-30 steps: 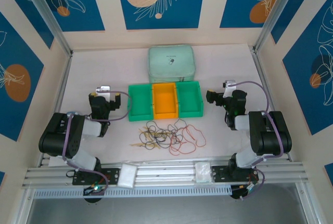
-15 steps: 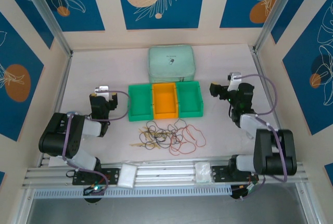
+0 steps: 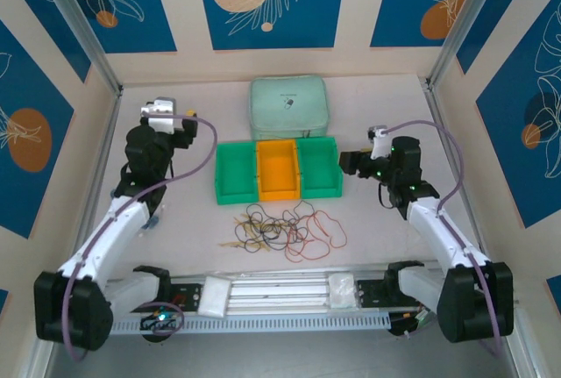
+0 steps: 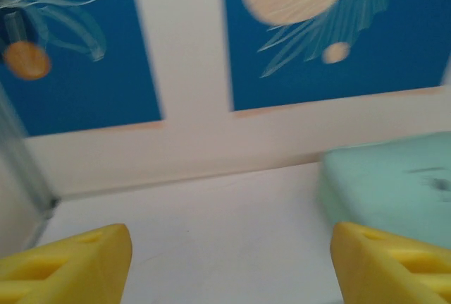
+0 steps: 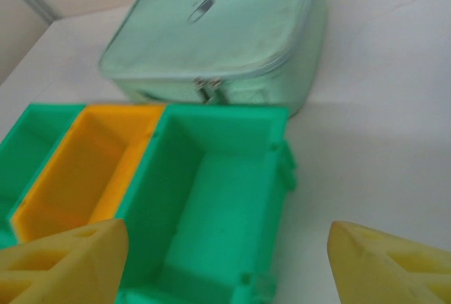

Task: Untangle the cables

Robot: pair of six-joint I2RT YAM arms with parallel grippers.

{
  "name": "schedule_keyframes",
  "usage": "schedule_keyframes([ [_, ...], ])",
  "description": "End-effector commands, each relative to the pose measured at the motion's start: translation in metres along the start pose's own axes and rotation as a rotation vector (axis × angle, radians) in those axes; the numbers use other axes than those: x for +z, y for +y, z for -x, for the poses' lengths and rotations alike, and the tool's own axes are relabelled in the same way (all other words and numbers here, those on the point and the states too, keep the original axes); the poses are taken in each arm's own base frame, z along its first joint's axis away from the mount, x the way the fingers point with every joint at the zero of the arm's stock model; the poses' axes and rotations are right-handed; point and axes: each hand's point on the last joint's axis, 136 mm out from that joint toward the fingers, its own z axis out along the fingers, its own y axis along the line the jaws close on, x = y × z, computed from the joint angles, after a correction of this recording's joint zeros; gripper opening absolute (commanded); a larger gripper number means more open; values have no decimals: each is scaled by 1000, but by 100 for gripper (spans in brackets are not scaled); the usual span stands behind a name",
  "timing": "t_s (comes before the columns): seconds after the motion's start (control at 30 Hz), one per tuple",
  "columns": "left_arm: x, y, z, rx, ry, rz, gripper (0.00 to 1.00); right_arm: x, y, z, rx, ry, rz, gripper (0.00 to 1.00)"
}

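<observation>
Okay, your cables (image 3: pixel 282 227) lie in one tangled heap on the table (image 3: pixel 386 102), just near of the bin row and between the two arms. Orange-red loops sit on the heap's right, black ones in the middle, tan ones at its left edge.

Your left gripper (image 3: pixel 181 135) is up at far left, beside the left green bin (image 3: pixel 234 174), well apart from the heap. Its wrist view has the yellow fingers (image 4: pixel 67 262) spread wide, nothing between them, aimed at the back wall with the mint pouch (image 4: pixel 394 184) at right.

Your right gripper (image 3: pixel 351 163) is just right of the right green bin (image 3: pixel 318 167), also well clear of the cables. Its fingers (image 5: pixel 63 258) are spread wide and empty, looking over that bin, the orange bin (image 5: pixel 84 170) and the pouch beyond.
</observation>
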Motion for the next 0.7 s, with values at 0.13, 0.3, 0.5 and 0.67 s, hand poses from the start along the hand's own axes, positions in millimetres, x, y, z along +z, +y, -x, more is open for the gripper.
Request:
schedule_keyframes([
  [0.13,-46,-96,-70,10,335,-282,71,-24,64,-35,-12,326,17,65],
  [0.3,-56,-103,-69,-54,398,-299,71,-39,84,-68,-33,482,-28,51],
  [0.5,-56,-102,-83,-93,505,-264,72,-45,82,-115,-71,654,-174,57],
  [0.67,-54,-110,-93,-120,554,-290,73,-33,76,-138,-97,743,-245,54],
])
